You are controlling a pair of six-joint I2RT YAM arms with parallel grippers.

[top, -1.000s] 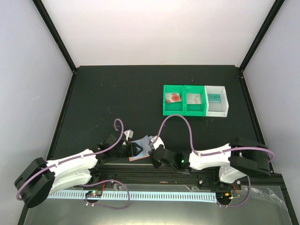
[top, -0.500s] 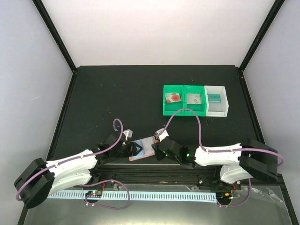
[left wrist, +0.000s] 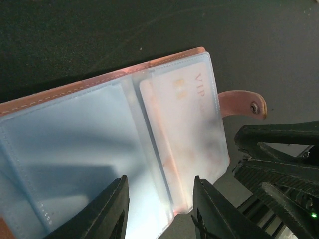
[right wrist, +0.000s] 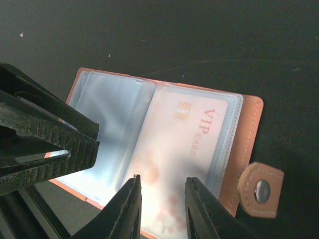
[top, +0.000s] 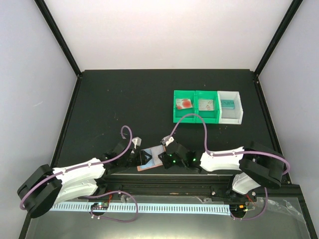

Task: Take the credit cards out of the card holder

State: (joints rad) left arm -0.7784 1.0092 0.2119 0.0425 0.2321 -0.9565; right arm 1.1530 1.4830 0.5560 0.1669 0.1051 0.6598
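The salmon-pink card holder (top: pixel 152 159) lies open near the table's front edge, with its pale blue-grey pockets (left wrist: pixel 75 144) facing up and its snap tab (right wrist: pixel 260 189) sticking out. A whitish credit card (right wrist: pixel 184 144) with reddish marks and "VIP" lettering sits inside the right pocket (left wrist: pixel 187 124). My left gripper (left wrist: pixel 159 188) is open, its fingers straddling the pocket's near edge. Coming from the other side, my right gripper (right wrist: pixel 163 181) is open just over the card's lower part. Nothing shows clamped in either.
A green two-compartment bin (top: pixel 195 119) and a white bin (top: pixel 238 107) stand at the back right. A red-marked card (top: pixel 184 104) and a pale card (top: pixel 206 104) lie in the green bin. The black rail of the arm bases (top: pixel 164 181) runs close in front of the holder.
My right gripper has shifted a little over the holder and its jaws have widened slightly. The holder's lifted pocket flap now lies flatter. The left gripper has hardly moved.
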